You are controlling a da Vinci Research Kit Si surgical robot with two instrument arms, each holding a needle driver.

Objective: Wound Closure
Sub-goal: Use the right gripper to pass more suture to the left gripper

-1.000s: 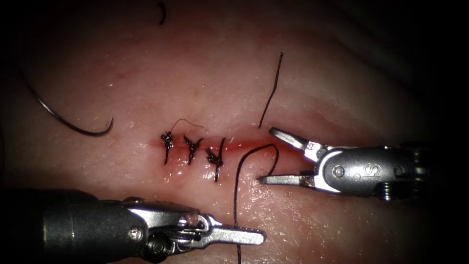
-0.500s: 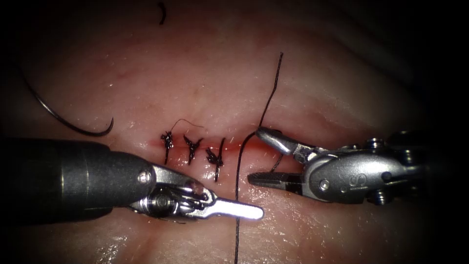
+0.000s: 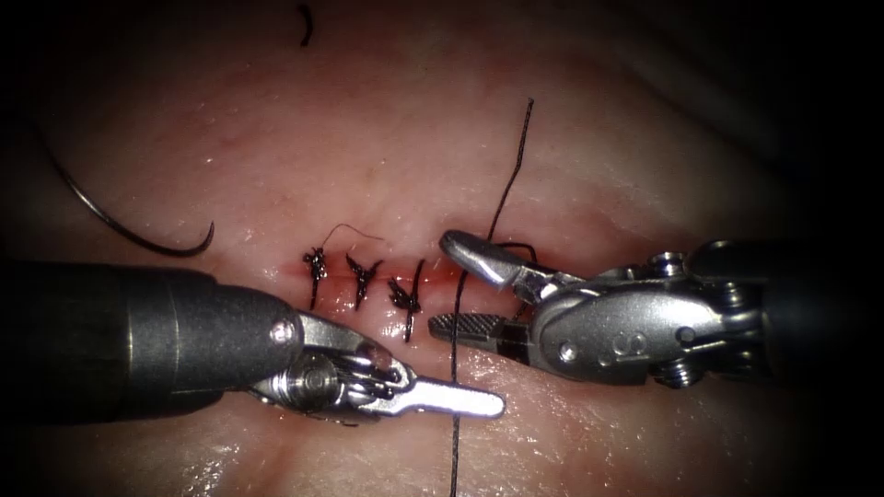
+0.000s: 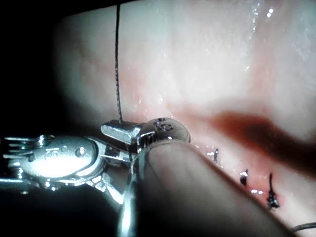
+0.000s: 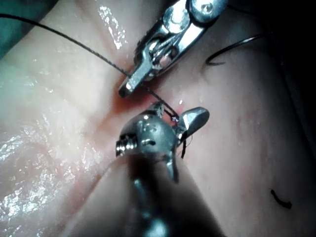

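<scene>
Three stitches: three tied knots (image 3: 361,279) sit along the cut (image 3: 433,270); the fourth pass is threaded but not yet tied.
Needle: the curved needle (image 3: 138,235) lies free on the tissue (image 3: 368,138), well to the left of the cut, held by neither of my tools and not in the tissue.
Left tool: my left tool (image 3: 451,398) is below the cut, jaws together on the thread (image 3: 455,368) where the strand crosses them.
Right tool: my right tool (image 3: 453,285) has moved left over the last second and now has its jaws spread wide, holding nothing, one jaw over the cut and the other below it, the thread running between them.
Thread: it runs from the far side of the cut, across it beside the third knot, then down past my left tool's tip.
Stray piece: a cut end of thread (image 3: 305,25) lies far off near the tissue's upper edge.
Step in hand: I judge this to be knot-tying on the fourth stitch.
Next move calls for: a firm hold on the short free end and steady tension in my left tool, without dragging the thread out of the tissue.
</scene>
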